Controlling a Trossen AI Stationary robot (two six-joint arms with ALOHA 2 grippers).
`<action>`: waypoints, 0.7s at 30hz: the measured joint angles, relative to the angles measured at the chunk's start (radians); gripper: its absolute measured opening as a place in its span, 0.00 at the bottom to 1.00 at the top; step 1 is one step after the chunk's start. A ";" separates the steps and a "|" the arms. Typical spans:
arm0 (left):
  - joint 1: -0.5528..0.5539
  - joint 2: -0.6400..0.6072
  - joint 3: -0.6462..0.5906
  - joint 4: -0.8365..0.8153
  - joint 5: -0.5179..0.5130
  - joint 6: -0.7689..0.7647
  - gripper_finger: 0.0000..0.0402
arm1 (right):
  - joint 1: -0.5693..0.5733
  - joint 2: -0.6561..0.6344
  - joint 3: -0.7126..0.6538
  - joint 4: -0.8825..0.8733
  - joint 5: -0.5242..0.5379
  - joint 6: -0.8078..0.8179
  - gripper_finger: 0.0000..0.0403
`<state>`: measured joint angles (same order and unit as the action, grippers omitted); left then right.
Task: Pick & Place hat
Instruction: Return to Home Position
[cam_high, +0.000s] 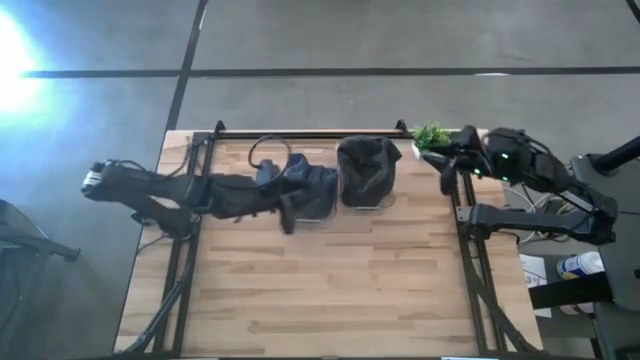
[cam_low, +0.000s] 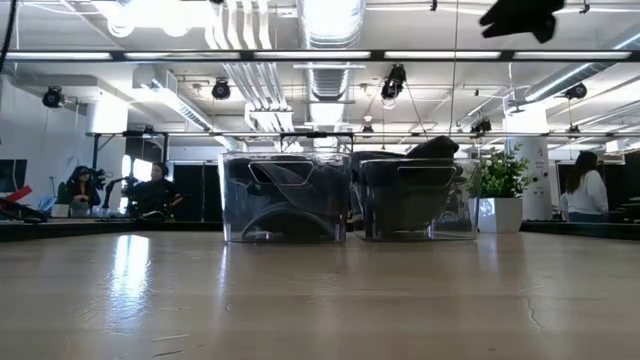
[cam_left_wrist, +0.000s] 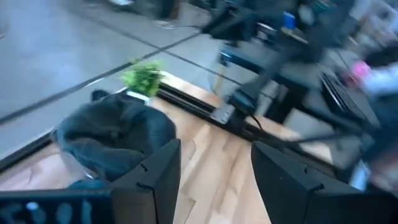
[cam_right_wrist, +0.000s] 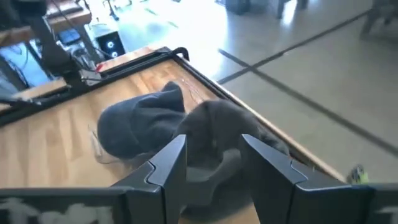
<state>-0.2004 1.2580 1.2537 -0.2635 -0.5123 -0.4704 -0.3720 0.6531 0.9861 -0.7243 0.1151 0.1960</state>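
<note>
The black cap lies in the right transparent bin. Just beside that bin, the left transparent bin holds the blue cap. The left gripper hangs above the left bin, wide apart and empty. The right gripper, also spread and empty, is off the right bin's other side.

left bin beside right bin; plant right of both.
</note>
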 joint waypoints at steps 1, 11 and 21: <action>-0.001 -0.026 -0.018 0.000 0.023 0.040 0.47 | 0.023 -0.022 -0.004 -0.020 0.017 0.026 0.36; 0.046 -0.302 -0.589 0.590 0.213 0.072 0.47 | 0.209 -0.267 -0.238 -0.045 0.001 0.190 0.36; 0.057 -0.587 -0.870 0.806 0.079 0.084 0.47 | 0.252 -0.583 -0.439 -0.033 0.068 0.187 0.36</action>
<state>-0.1436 0.6706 0.3842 0.5424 -0.4337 -0.3869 -0.1196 0.0701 0.5475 -0.7569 0.1833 0.3832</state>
